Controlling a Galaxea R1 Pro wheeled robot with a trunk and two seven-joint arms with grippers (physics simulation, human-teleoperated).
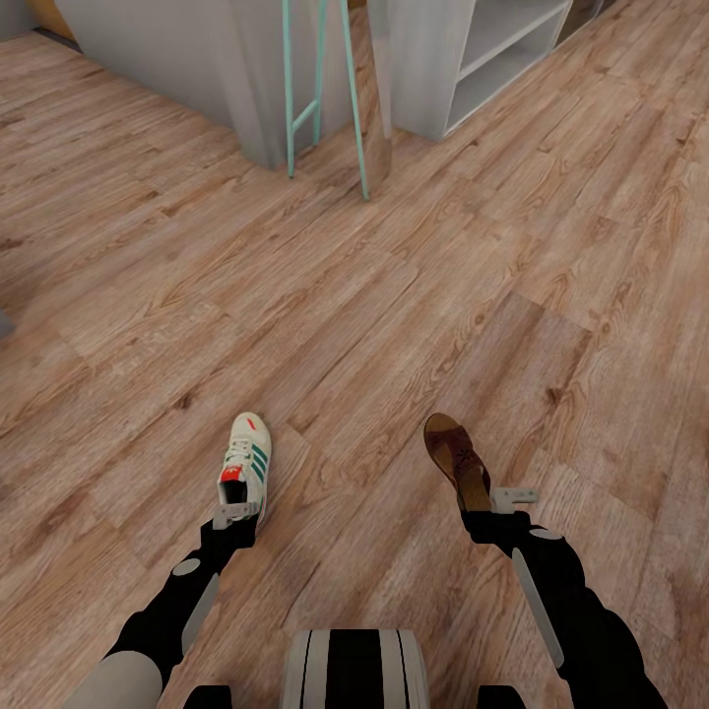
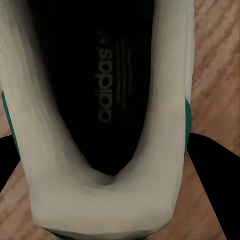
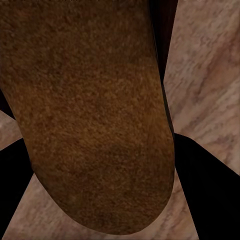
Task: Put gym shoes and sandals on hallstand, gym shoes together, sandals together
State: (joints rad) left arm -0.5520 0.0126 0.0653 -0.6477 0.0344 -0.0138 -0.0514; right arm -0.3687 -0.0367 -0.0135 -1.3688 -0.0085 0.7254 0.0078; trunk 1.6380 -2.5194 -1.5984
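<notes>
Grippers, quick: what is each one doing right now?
Left gripper: shut on the gym shoe at its heel.
Right gripper: shut on the sandal at its heel.

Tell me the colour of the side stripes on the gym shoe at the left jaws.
Green, on the cream-white gym shoe; clearest in the head view.

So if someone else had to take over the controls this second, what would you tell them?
Left gripper: closed on the heel of a sneaker.
Right gripper: at the heel of a brown sandal, seemingly gripping it.
The shoe rack is ahead, across the floor.
Done: one sneaker and one sandal picked up, judging by the grips.
Left: carry both to the rack, then fetch the other two and pair them.
</notes>
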